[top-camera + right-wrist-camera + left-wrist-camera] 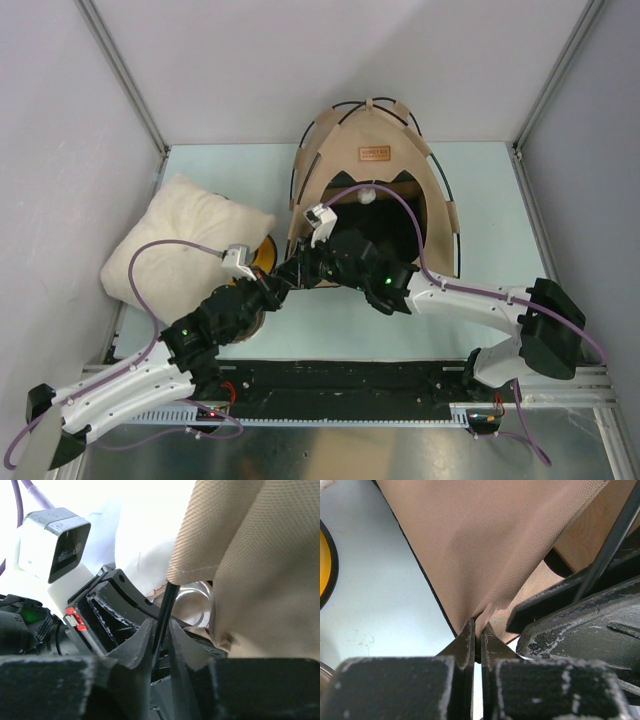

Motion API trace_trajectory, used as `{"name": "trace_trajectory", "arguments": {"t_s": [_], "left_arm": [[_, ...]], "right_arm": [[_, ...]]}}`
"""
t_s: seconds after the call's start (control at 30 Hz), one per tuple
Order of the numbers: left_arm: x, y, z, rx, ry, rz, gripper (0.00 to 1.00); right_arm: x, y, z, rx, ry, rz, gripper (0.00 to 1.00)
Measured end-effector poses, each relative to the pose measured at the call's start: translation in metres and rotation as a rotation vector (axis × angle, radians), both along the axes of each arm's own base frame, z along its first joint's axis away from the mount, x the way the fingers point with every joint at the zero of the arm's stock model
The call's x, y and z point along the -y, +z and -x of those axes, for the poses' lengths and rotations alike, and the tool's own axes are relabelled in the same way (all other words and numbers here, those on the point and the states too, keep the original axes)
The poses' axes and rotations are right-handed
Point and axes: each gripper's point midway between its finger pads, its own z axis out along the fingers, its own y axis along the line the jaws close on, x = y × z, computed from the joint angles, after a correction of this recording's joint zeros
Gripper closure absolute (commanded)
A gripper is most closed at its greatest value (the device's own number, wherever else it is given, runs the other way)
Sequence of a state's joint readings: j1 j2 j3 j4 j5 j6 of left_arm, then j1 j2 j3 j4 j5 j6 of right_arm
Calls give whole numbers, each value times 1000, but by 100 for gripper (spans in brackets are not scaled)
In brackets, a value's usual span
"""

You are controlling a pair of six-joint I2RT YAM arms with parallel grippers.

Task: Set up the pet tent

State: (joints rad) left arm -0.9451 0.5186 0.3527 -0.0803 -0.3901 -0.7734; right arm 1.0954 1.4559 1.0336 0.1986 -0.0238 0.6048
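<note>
The pet tent (375, 160) stands at the back middle, tan fabric on thin black poles, with a brown label and a white pom-pom (368, 195) over its dark opening. My left gripper (283, 280) is at its front left corner. In the left wrist view it (477, 629) is shut on a pinched fold of the tent fabric (485, 545). My right gripper (308, 264) meets it there from the right. In the right wrist view its jaws (161, 630) are closed on a black pole (168, 602) that comes out of the fabric hem (250, 565).
A cream fluffy pillow (185, 245) lies at the left, against the wall. The yellow bowl holder (266, 254) sits between it and the tent, mostly under my left arm; a metal bowl (192, 600) shows behind the pole. Walls close the table at the back and on both sides.
</note>
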Motion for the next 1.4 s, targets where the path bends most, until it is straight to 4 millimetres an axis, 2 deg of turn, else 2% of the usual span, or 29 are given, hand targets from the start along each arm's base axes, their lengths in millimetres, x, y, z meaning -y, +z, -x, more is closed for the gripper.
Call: {"name": "trace_trajectory", "arguments": {"t_s": [0.03, 0.1, 0.33, 0.53, 0.7, 1.03, 1.4], "left_arm": [[0, 0, 0, 2, -1, -1, 100], [-1, 1, 0, 7, -1, -2, 100], [-4, 9, 2, 35, -5, 9, 100], [-10, 34, 5, 111, -1, 84, 100], [-18, 52, 5, 181, 16, 140, 100], [-19, 60, 2, 291, -1, 70, 100], [-23, 66, 4, 437, -21, -37, 100]], "right_arm": [[0, 1, 0, 0, 1, -1, 95], [-2, 4, 2, -1, 6, -8, 99], [-1, 8, -3, 7, -13, -22, 100], [11, 27, -29, 11, -87, -84, 100], [14, 46, -36, 4, -111, -157, 100], [7, 70, -38, -64, -129, -286, 100], [3, 78, -46, -109, -148, -324, 100]]}}
